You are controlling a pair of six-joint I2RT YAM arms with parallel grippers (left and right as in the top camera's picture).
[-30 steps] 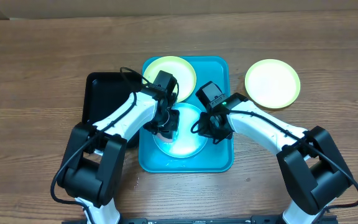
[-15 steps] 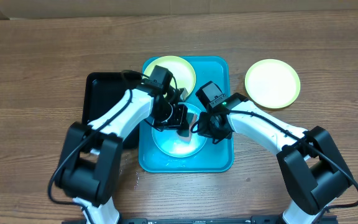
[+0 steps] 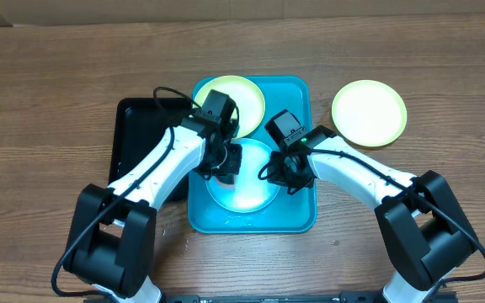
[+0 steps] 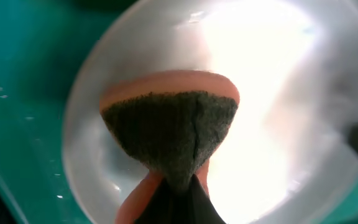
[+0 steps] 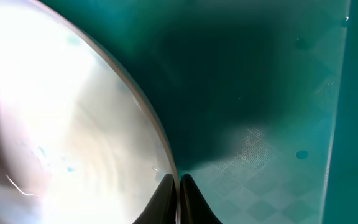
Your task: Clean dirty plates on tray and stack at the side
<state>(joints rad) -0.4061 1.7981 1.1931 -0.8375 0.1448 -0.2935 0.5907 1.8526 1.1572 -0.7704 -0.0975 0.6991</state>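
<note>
**Sponge pulled back across the light blue plate while the other arm holds its rim**

The left fingers [image 4: 179, 208] are clamped on a sponge [image 4: 169, 134], orange with a dark scouring face, and that face is turned up, away from the light blue plate [image 3: 247, 192]. Half a second ago the sponge sat further toward the tray's right side. It is now back nearer the tray's left wall, over the plate's left half. That back-and-forth reads as scrubbing under way, so this plate is judged mid-clean rather than finished.

The right fingers [image 5: 159, 205] are together, with only a hairline between them. They sit right at the plate's right edge, where the rim runs in between the tips, and they appear to pinch that rim to steady the plate. This arm has not moved over the last second.

The plate lies in the near half of the turquoise tray [image 3: 297, 215]. Glare washes out its surface, so it cannot be told whether any smudges remain.

A yellow-green plate [image 3: 241, 94] lies in the tray's far half, partly under the left arm. A second yellow-green plate [image 3: 369, 112] lies on the table [image 3: 57, 84], well clear of the tray's right side. A black tray [image 3: 141, 135] lies just beside the tray's left wall.
</note>
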